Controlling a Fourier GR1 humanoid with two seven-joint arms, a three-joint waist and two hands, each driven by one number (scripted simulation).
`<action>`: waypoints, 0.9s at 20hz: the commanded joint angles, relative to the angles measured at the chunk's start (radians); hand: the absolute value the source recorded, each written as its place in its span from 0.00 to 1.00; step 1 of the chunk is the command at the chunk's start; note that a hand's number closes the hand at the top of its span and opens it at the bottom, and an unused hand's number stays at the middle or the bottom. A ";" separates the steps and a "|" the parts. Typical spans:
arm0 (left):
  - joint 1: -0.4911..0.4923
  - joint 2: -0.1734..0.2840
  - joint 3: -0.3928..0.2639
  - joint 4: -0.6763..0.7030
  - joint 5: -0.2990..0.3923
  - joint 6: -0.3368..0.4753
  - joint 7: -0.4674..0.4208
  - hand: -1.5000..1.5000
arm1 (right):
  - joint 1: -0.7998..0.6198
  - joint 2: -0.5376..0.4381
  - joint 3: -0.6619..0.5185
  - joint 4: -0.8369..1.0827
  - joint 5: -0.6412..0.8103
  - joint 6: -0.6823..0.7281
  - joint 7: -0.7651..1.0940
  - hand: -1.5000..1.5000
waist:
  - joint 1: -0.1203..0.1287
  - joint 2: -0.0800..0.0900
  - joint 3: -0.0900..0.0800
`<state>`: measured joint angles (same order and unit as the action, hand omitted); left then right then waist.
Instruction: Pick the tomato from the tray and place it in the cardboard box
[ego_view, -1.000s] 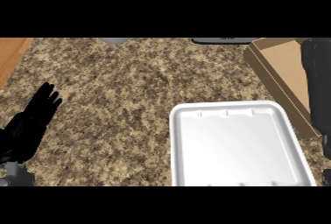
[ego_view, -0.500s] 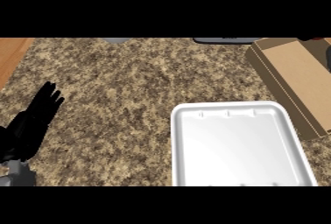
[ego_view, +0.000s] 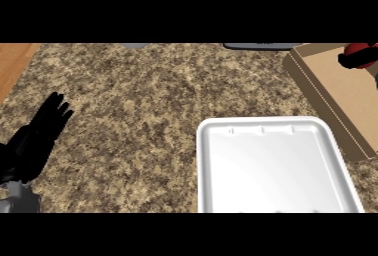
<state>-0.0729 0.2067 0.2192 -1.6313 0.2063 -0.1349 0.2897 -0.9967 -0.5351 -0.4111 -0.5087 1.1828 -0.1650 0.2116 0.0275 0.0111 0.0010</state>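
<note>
Tomato (ego_view: 363, 48) in right hand (ego_view: 354, 60) over cardboard box (ego_view: 341, 92)

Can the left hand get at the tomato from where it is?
Probably not. The left hand rests open at the counter's left edge, while the tomato sits over the cardboard box at far right, with the white tray between and black fingers already around it.

The left hand (ego_view: 33, 145) rests open at the left edge, fingers (ego_view: 55, 107) straight (the right hand barely shows).

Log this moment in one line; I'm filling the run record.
tomato: over cardboard box, in right hand | tray: bare | left hand: resting
</note>
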 joint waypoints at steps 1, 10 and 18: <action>0.010 -0.014 -0.017 -0.005 -0.001 -0.008 -0.007 0.50 | 0.017 -0.012 -0.040 0.125 -0.033 0.028 0.002 1.00 | 0.007 0.002 0.000; 0.001 0.023 0.025 -0.039 0.027 -0.010 0.039 0.50 | 0.044 -0.007 -0.098 0.177 -0.125 -0.045 -0.138 0.00 | -0.002 -0.004 0.000; 0.020 -0.004 0.012 0.003 -0.005 0.001 -0.016 0.50 | 0.063 0.011 -0.347 0.083 -0.397 -0.254 -0.298 0.00 | -0.012 -0.001 0.002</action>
<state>-0.0535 0.1973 0.2185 -1.6545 0.2042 -0.1315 0.2936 -0.9482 -0.5301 -0.6619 -0.3988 0.8966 -0.3534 -0.0153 0.0207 0.0084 0.0026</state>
